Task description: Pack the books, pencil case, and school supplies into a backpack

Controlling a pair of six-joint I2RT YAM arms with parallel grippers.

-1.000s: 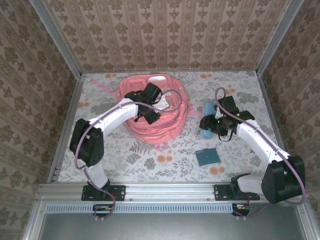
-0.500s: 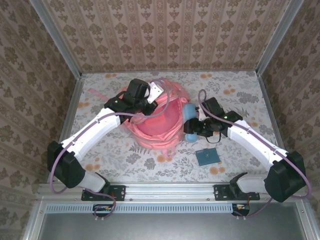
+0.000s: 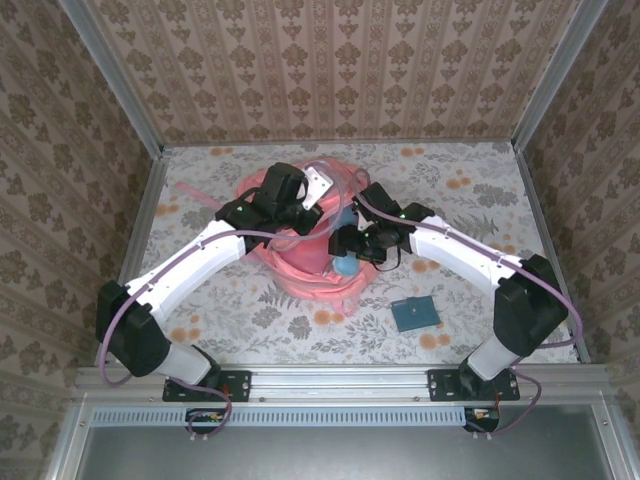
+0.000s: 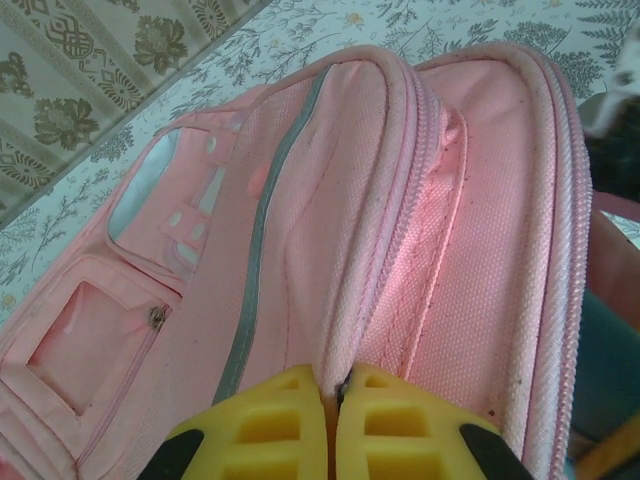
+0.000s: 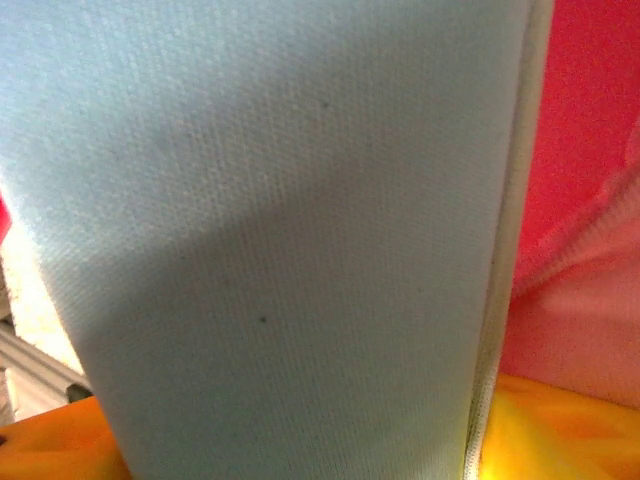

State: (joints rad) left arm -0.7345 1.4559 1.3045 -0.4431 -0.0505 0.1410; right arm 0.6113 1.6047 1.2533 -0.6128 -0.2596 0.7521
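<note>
The rim of the pack is being pinched by the left gripper, its fingers closed tight on the zip seam; the mouth is thereby being held open on its far-left side.

The case is being held by the right gripper — fingers set wide, the soft pouch filling the gap between them. The case is being presented at the mouth, toward its right side; its long axis is lying roughly level, front to back across the mouth. Pink lining is showing just beside it in the right wrist view. Whether its underside is already inside cannot be told.

Governing relation: the case lies straight ahead of the right fingers, and the pack's interior lies below and to the left of the case — so the coming move is judged to be a lowering into the pack, then a release. The right arm is nearer; the left is being occupied with the rim.

A teal book is lying flat on the table, near the pack's near-right side, apart from both grippers; it is not yet packed.
</note>
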